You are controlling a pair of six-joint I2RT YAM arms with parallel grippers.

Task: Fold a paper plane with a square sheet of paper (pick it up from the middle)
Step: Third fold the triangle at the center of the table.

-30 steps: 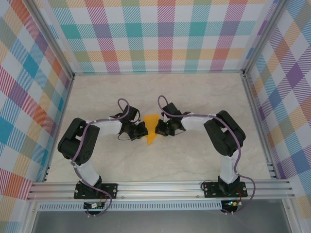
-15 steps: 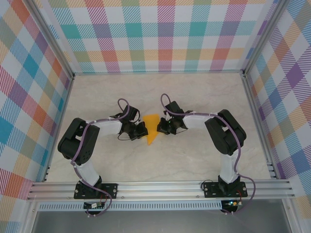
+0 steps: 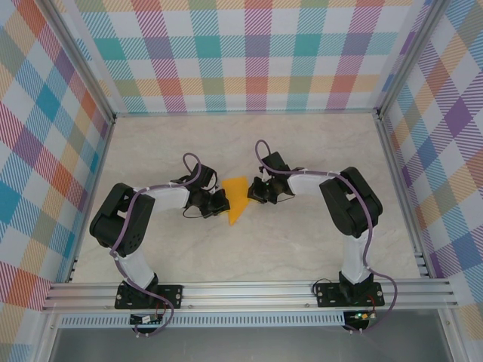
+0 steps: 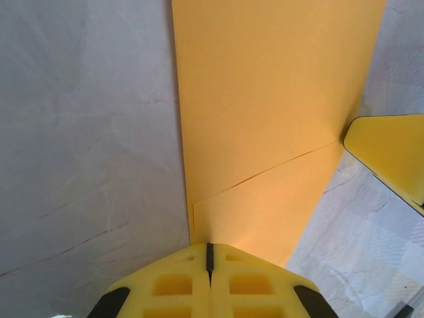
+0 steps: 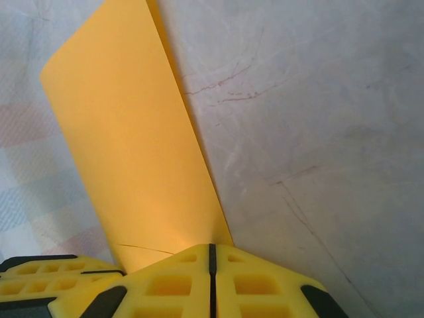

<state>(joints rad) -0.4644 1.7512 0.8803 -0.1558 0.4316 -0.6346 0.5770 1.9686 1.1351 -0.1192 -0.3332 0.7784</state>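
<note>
The orange-yellow square sheet of paper (image 3: 237, 199) lies mid-table, folded into a wedge whose point faces the arms. It also shows in the left wrist view (image 4: 265, 112) and the right wrist view (image 5: 126, 152). My left gripper (image 3: 223, 203) is shut, and its fingertips (image 4: 209, 248) rest on the sheet's left edge over a creased layer. At the sheet's upper right edge, my right gripper (image 3: 253, 191) is shut on the paper (image 5: 211, 248), and the flap curves away from its tips. One right finger (image 4: 392, 154) touches the fold's end.
Pale marbled tabletop (image 3: 302, 143) lies all around, inside metal frame rails (image 3: 241, 290) and plaid walls (image 3: 249, 53). Both arms bend inward from their bases at the near edge. Open surface stretches behind and to both sides of the sheet.
My right gripper has moved to the right and slightly toward the back. The left gripper has stayed put.
</note>
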